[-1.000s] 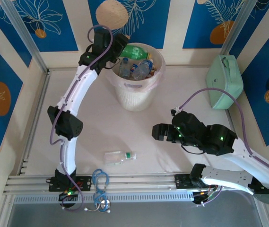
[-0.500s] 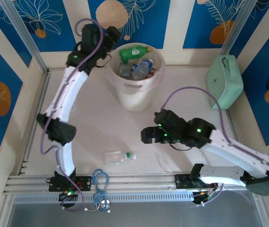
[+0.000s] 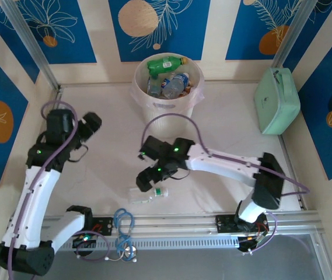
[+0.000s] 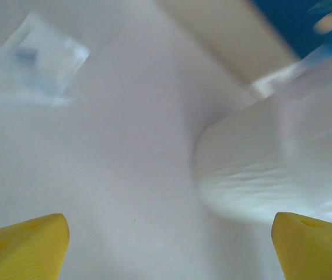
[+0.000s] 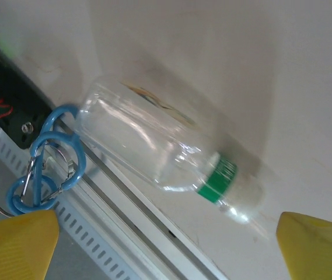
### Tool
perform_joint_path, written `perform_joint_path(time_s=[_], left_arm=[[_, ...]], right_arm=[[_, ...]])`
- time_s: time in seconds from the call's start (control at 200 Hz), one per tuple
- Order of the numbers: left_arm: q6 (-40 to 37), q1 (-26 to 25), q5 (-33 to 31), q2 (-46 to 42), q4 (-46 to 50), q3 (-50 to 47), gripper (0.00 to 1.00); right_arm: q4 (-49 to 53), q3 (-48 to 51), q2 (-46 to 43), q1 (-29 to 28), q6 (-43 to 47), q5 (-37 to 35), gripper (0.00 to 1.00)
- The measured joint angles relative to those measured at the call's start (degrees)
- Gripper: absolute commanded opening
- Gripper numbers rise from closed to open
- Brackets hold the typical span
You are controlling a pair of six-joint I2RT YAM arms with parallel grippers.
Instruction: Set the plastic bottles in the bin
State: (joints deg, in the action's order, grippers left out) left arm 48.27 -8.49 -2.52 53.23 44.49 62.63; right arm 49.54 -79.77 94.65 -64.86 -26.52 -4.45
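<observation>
The task is judged nearly done. In the top view the bin [image 3: 166,116] stands at 12 o'clock on the table [image 3: 230,128]. Several bottles [image 3: 166,63] are piled inside it, a green one with a yellow cap on top and clear, blue-labelled ones beneath. No exact count can be given, since the lower ones are hidden.

One loose bottle [image 3: 147,194] is left outside the bin. It lies on its side at 6 o'clock, close to the table's near edge, with its cap end turned toward 3 o'clock. In the right wrist view it is seen to be clear, with a green band at the neck, and it rests just beside the rail [image 5: 125,233] and near a blue clip [image 5: 49,157]. No other bottle is seen on the table.

The right pincer [image 3: 144,181] is held just above this bottle, at its 12 o'clock side. Its yellow fingertips [image 5: 14,245] are spread wide and nothing is gripped between them. The bottle is not yet touched, as far as can be told.

The left pincer [image 3: 92,121] is placed at 9 o'clock, well apart from both bin and loose bottle. It is also spread wide and empty, and in its wrist view the bin's wall is seen blurred ahead.

What is left, by this reading, is one grasp, one carry to 12 o'clock and one drop. The mint-green case [image 3: 276,99] at 2 o'clock is no part of the task.
</observation>
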Motion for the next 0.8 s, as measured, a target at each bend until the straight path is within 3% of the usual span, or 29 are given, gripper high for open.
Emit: perform_joint_path(time_s=[0.21, 0.465, 0.8], left_arm=[[1.16, 1.66, 3.19, 0.68, 1.42, -12.55, 0.88], [1.36, 3.56, 4.79, 3.26, 0.11, -15.98, 0.87], [2.05, 3.78, 5.92, 2.71, -1.05, -17.11, 0.87]], right_arm=[[0.59, -6.99, 11.47, -5.49, 7.63, -0.04, 0.97], [2.75, -9.99, 17.66, -9.25, 11.45, -6.01, 0.97], [3.93, -13.25, 22.69, -9.16, 11.78, -11.91, 0.96]])
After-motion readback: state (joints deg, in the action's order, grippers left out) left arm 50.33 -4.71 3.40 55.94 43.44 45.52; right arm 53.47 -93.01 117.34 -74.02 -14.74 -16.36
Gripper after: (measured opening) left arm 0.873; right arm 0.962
